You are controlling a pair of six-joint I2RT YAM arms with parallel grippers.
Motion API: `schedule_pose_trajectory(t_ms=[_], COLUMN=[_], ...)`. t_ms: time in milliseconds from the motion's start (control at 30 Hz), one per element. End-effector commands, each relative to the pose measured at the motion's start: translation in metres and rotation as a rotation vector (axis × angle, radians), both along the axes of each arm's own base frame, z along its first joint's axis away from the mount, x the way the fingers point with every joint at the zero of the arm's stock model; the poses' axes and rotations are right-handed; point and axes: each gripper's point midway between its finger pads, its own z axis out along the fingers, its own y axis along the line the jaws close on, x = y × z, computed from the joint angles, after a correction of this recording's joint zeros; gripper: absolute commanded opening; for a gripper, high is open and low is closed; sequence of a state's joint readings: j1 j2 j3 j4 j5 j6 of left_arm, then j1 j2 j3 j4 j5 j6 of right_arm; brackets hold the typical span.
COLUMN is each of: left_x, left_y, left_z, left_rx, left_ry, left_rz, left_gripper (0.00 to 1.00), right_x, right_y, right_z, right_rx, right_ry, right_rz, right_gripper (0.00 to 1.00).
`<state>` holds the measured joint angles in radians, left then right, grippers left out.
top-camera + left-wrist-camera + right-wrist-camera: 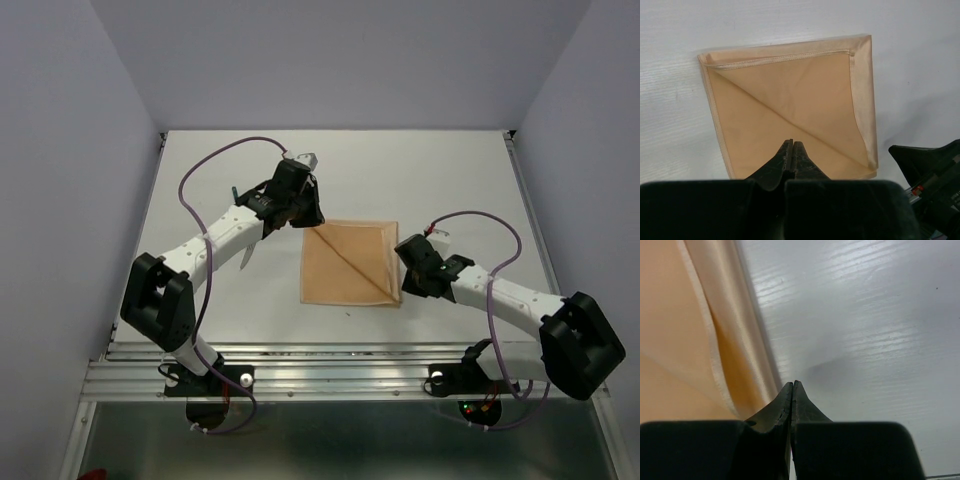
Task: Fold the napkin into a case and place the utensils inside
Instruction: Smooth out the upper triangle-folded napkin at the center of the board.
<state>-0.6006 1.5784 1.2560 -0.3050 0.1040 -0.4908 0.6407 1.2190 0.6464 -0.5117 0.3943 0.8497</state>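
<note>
No writing, label, brand mark, number or sign can be read in any of the three views; nothing legible is shown.

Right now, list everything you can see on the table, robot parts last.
napkin: one, peach-tan, flat at table centre, diagonal crease
utensil: at least one, silvery tip, mostly hidden under left arm
table: one, white, under everything
cables: two, purple, one looping along each arm
left end effector: one, black, shut, by napkin's far left corner
right end effector: one, black, shut, at napkin's right edge
</note>
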Motion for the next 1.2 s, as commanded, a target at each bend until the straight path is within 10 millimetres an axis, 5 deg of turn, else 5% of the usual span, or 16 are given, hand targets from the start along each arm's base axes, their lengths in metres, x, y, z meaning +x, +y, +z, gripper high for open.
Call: schedule_pose_trajectory(t_ms=[0, 233, 433, 600, 700, 1033, 1167], left_x=[-0.006, -0.008, -0.005, 0.001, 0.004, -0.012, -0.029], left_y=[0.004, 0.001, -0.002, -0.006, -0.002, 0.002, -0.009], left_z=[0.025, 0.023, 0.023, 0.027, 0.031, 0.017, 0.0], left_rx=[-0.023, -0.035, -0.034, -0.027, -0.021, -0.016, -0.06], left_ry=[-0.064, -0.059, -0.062, -0.069, -0.085, -0.062, -0.018], left_rz=[-0.011, -0.024, -0.034, -0.046, -0.023, -0.055, -0.098], left_gripper=[0.0, 0.0, 0.0, 0.0, 0.0, 0.0, 0.0], right_x=[0.012, -0.002, -0.011, -0.023, -0.019, 0.028, 0.057], right_y=[-0.007, 0.014, 0.047, 0.104, 0.137, 0.059, 0.049], right_z=[0.002, -0.029, -0.032, -0.026, -0.003, 0.032, 0.048], right_rx=[-0.068, 0.016, 0.113, 0.244, 0.355, 0.195, 0.218], right_ry=[-0.018, 0.069, 0.073, 0.087, 0.041, -0.091, -0.135], right_rz=[-0.013, 0.073, 0.118, 0.187, 0.233, 0.097, 0.118], right_gripper=[0.01, 0.01, 0.01, 0.01, 0.01, 0.13, 0.21])
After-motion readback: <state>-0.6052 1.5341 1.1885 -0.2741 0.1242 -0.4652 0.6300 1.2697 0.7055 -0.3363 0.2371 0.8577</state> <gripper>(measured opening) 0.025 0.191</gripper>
